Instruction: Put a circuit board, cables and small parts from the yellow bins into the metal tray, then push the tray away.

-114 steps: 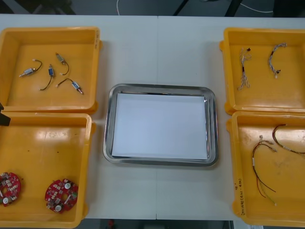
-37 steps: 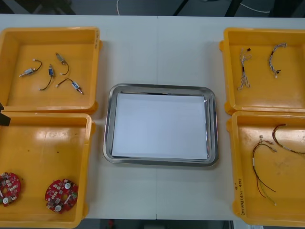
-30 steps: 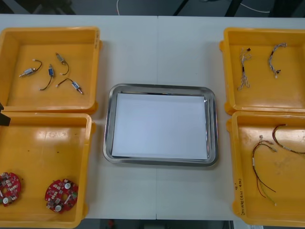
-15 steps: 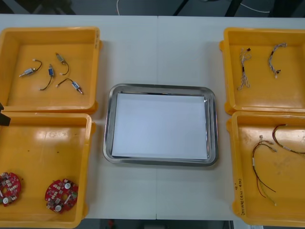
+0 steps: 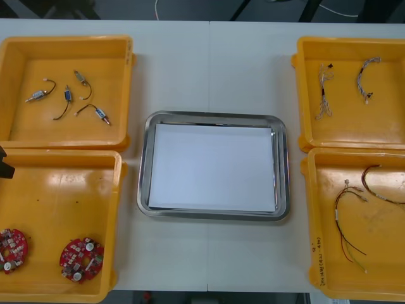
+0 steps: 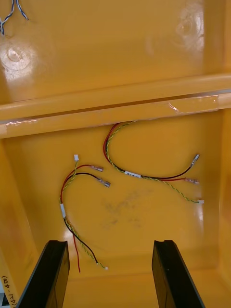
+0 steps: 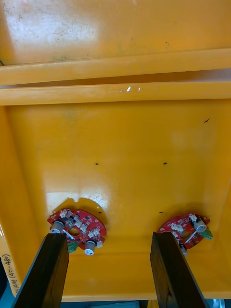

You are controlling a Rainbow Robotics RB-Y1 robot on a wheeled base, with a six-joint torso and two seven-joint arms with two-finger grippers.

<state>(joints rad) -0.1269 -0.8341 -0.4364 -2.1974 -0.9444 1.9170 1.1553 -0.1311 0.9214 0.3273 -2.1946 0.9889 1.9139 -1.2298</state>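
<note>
Table (image 5: 209, 63) gaps flank tray (image 5: 213, 117); L hand (image 7: 109, 237) facing boards (image 7: 77, 230), R hand (image 6: 108, 243) facing cables (image 6: 144, 175).

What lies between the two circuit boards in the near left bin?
Only bare floor of the yellow bin, in the front view, between the corner circuit board and the inner circuit board.

White-lined metal tray (image 5: 214, 166) between four yellow bins (image 5: 63, 190) of round red circuit boards (image 5: 81, 259), cables (image 6: 132, 174), small metal parts (image 5: 100, 114)

Electronics assembly workstation, workshop or laboratory. A light worktop (image 5: 209, 63) carries four yellow bins (image 5: 63, 190) holding sorted stock: round red circuit boards (image 5: 81, 258), cables (image 5: 337, 215) and small metal parts (image 5: 99, 114), beside a metal tray (image 5: 215, 116).
</note>
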